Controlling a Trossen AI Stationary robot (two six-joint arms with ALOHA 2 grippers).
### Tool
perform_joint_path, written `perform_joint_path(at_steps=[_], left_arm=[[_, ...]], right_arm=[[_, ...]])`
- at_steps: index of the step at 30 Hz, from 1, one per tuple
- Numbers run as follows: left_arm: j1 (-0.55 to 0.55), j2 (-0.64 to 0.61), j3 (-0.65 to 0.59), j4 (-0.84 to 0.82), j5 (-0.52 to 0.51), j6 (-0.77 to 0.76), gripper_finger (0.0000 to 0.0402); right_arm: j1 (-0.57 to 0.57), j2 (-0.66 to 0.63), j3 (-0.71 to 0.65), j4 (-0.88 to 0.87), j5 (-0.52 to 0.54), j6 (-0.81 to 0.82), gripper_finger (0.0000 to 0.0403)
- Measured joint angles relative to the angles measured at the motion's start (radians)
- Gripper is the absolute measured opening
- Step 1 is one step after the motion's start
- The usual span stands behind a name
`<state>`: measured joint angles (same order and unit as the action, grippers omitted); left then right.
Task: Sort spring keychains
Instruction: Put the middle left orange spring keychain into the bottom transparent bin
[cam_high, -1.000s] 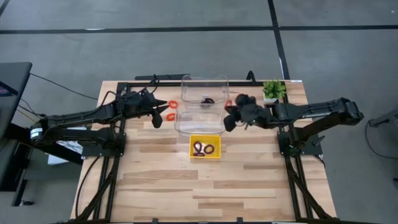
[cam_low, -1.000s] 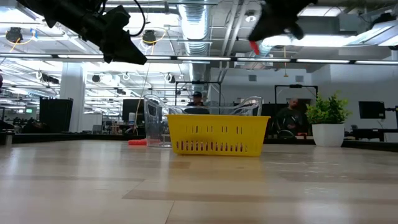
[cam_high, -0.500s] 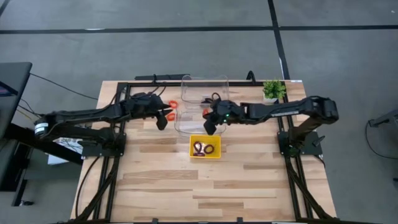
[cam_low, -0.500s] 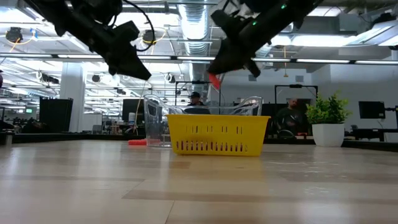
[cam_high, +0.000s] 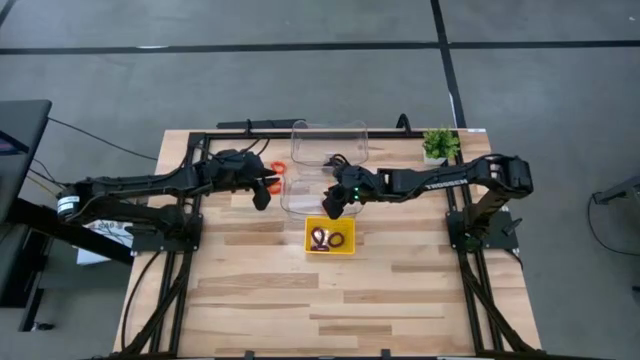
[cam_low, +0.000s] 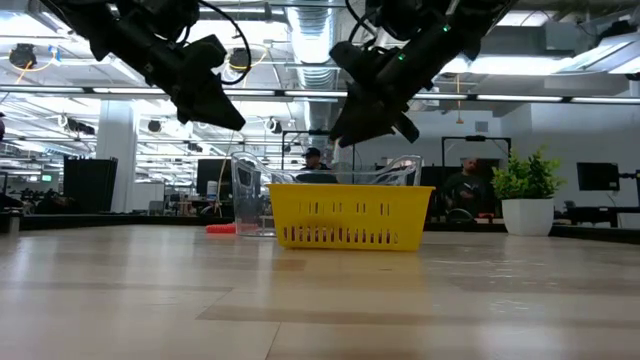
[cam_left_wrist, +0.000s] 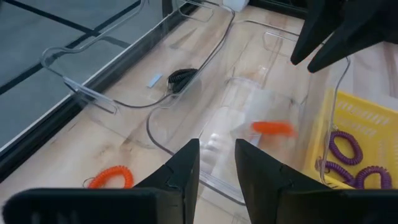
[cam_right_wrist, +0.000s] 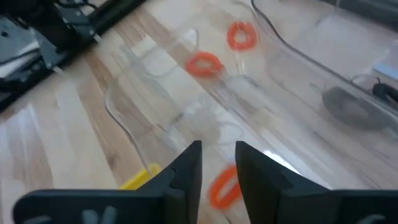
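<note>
While the right gripper (cam_high: 333, 203) hangs over the nearer clear bin (cam_high: 300, 205), its fingers stand slightly apart with nothing between them, and an orange ring (cam_left_wrist: 272, 127) shows blurred inside that bin, apparently just let go there so that orange ones collect in one place. The farther clear bin (cam_high: 328, 128) holds a black ring (cam_left_wrist: 180, 78), and the yellow tray (cam_high: 347, 248) holds purple rings (cam_left_wrist: 342, 148), so each colour seems to have its own container. Two more orange rings (cam_right_wrist: 203, 63) lie on the table (cam_high: 260, 290) just beside the bins, not yet sorted. The left gripper (cam_high: 261, 193) hovers near them, fingers a little apart and empty, probably placed to take one next.
</note>
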<state>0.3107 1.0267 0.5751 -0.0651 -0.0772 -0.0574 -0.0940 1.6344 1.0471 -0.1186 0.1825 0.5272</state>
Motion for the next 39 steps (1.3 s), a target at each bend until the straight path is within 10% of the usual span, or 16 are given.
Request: perform_joint_path(at_steps=[22, 39], left_arm=[[0.139, 0.006, 0.000, -0.158, 0.000, -0.033, 0.0100], [0.192, 0.245, -0.048, -0.172, 0.112, -0.080, 0.0100]], right_arm=[[0.014, -0.170, 0.004, -0.023, 0.002, -0.134, 0.0107], [0.016, -0.315, 0.004, -0.056, 0.008, -0.169, 0.0107]])
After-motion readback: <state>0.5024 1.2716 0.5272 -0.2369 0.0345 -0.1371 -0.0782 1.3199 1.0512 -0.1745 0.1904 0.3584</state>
